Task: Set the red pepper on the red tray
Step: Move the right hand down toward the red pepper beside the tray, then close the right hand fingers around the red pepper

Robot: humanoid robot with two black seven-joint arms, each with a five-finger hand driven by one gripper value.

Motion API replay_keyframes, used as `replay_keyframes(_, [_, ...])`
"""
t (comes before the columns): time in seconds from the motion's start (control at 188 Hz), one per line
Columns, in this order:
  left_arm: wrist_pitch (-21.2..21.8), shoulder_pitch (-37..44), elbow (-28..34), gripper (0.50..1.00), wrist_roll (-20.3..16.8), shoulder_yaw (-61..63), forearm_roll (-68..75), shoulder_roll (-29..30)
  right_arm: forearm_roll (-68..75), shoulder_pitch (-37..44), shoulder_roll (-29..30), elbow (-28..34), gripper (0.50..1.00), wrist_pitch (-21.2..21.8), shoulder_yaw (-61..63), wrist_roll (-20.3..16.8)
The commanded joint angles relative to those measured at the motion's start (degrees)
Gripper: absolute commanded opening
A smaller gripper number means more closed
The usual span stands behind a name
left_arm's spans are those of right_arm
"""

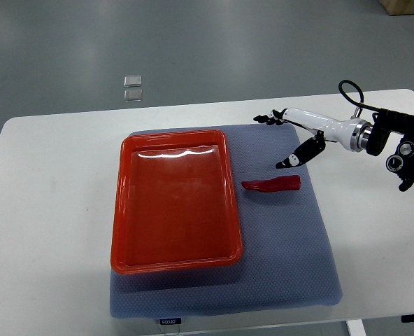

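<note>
Red pepper [271, 185] lies flat on the blue-grey mat [291, 266], just right of the red tray [175, 262] and apart from its rim, pointed tip toward the tray, blunt end to the right. Tray is on the mat's left half, long side running away from the robot, glare on its far end. Mat sits on the white table [46, 210].

Right hand [291, 136] comes in from the right edge, above and just beyond the pepper, not touching it. Fingers spread and relaxed, holding nothing: 1 dark-tipped digit [288, 163] points down toward the pepper's blunt end, the others [266, 118] reach out left past the mat's far edge.

2 small clear squares [132, 87] lie on the grey floor beyond the table.
</note>
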Motion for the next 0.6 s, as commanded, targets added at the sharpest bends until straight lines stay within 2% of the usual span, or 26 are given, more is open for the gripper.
replay_keyframes(0.0, [-0.01, 0.0, 0.0, 1.0, 0.0, 0.0, 0.0, 0.0, -2.61, 2.58, -0.31, 0.9, 0.885, 0.0, -3.99, -1.1])
replay_keyframes(0.096, [-0.01, 0.0, 0.0, 1.0, 0.0, 0.0, 0.0, 0.0, -3.06, 3.89, 0.22, 0.99, 0.881, 0.0, -6.1, -3.03])
replay_keyframes(0.26, [-0.01, 0.0, 0.0, 1.0, 0.0, 0.0, 0.0, 0.0, -4.29, 4.42, 1.8, 0.99, 0.862, -0.26, -9.0, -3.3])
replay_keyframes(0.409, [-0.01, 0.0, 0.0, 1.0, 0.0, 0.0, 0.0, 0.0, -6.57, 4.42, 3.29, 0.9, 0.827, -1.67, -11.11, -3.39])
replay_keyframes(0.457, [-0.01, 0.0, 0.0, 1.0, 0.0, 0.0, 0.0, 0.0, -7.01, 4.42, 3.73, 0.82, 0.797, -2.11, -11.55, -3.39])
replay_keyframes(0.595, [-0.01, 0.0, 0.0, 1.0, 0.0, 0.0, 0.0, 0.0, -8.77, 4.33, 4.79, 0.2, 0.76, -2.72, -12.25, -3.47])
